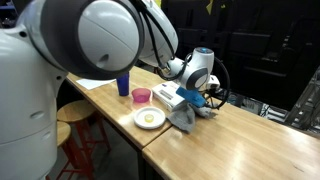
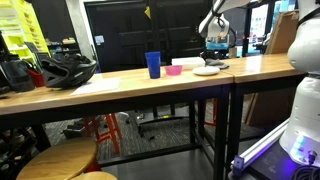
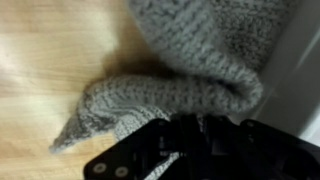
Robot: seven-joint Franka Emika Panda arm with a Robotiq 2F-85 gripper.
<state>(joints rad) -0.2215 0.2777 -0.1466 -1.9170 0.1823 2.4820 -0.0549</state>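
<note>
My gripper [image 3: 190,125] has its fingers pinched tight on a fold of the one grey knitted cloth [image 3: 190,60], bunched on the pale wooden table [image 3: 40,60]. Near it stand one white plate [image 1: 149,118], one pink bowl [image 1: 141,95] and one blue cup [image 1: 124,85]. Farther along lies one black helmet [image 2: 65,70], with dark windows behind.

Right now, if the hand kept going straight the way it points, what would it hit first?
The grey knitted cloth the hand seems to pinch, then probably the wooden table beneath.
</note>
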